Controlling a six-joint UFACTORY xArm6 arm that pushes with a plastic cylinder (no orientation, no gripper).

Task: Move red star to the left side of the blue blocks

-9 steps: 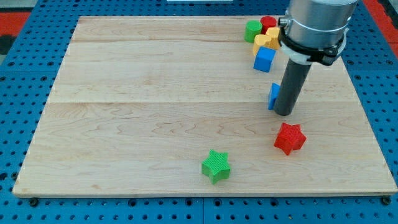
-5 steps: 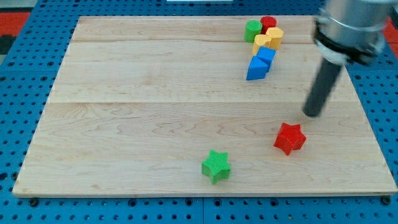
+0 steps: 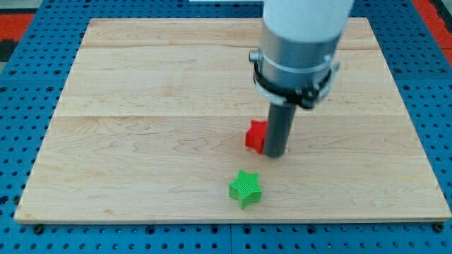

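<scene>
The red star (image 3: 255, 135) lies near the middle of the wooden board (image 3: 141, 127), partly hidden behind my rod. My tip (image 3: 274, 153) touches the star's right side. The blue blocks are hidden behind the arm's body (image 3: 300, 42) at the view's top right. A green star (image 3: 245, 188) lies below the red star, towards the view's bottom edge of the board.
The arm's wide grey body covers the top right part of the board, where the cluster of coloured blocks stood. A blue pegboard (image 3: 28, 70) surrounds the board.
My tip went around to the red star's right side and pushed it left, about a hundred pixels. The arm now hides the block cluster at the top right.
</scene>
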